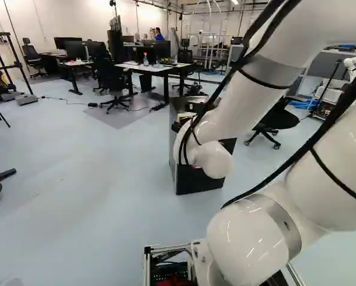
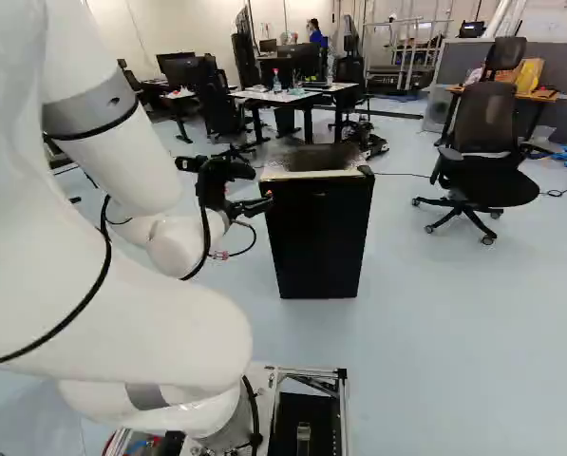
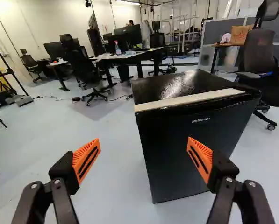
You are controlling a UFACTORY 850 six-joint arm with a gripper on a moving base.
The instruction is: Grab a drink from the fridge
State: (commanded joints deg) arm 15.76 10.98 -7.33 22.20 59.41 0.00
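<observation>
Bright light from ceiling lamps [image 3: 128, 3] fills the room before me: broken white glare atop the fridge [image 3: 172, 140], narrow highlights on the glossy arm [image 1: 246, 238], faint soft shadows across the floor [image 1: 94, 179].

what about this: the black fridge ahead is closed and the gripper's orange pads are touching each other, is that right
Not quite: the orange pads are not touching. The wrist view shows the gripper open, its pads well apart. The black fridge ahead is closed, as you say.
</observation>
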